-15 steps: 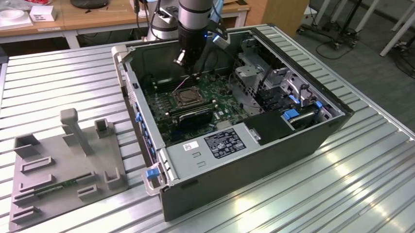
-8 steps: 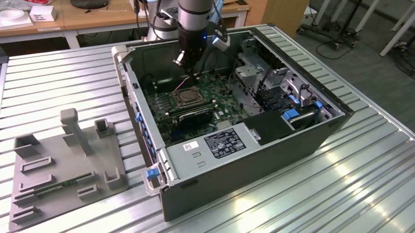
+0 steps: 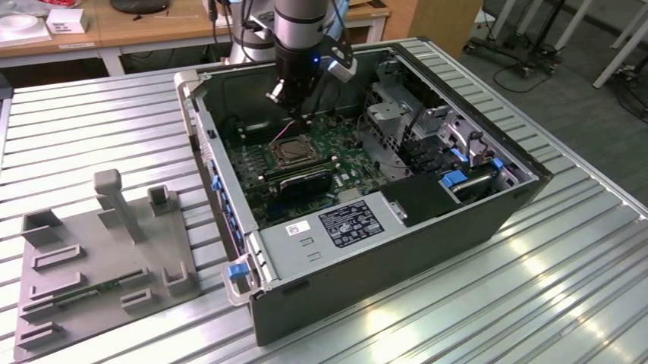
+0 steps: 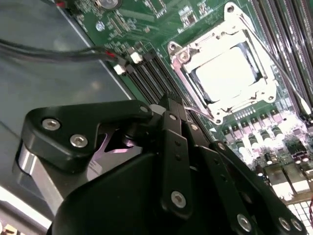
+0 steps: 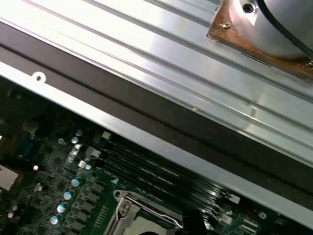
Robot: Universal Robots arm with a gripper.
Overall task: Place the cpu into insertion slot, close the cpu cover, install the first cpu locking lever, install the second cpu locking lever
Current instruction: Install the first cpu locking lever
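Gripper (image 3: 294, 112) hung inside the open computer case (image 3: 405, 227), just above the insertion slot (image 3: 287, 150); its fingers were shut. Beyond it, in the second wrist view, the cpu (image 4: 226, 73) lay seated in the slot under the cpu cover (image 4: 254, 36); the case stood on the ribbed counter (image 3: 567, 288).

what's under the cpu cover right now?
Through the window of the cpu cover a pale, bright square top shows, most likely the cpu seated in the insertion slot. The pin field beneath is covered, so it cannot be seen. The hand sits beside the socket.
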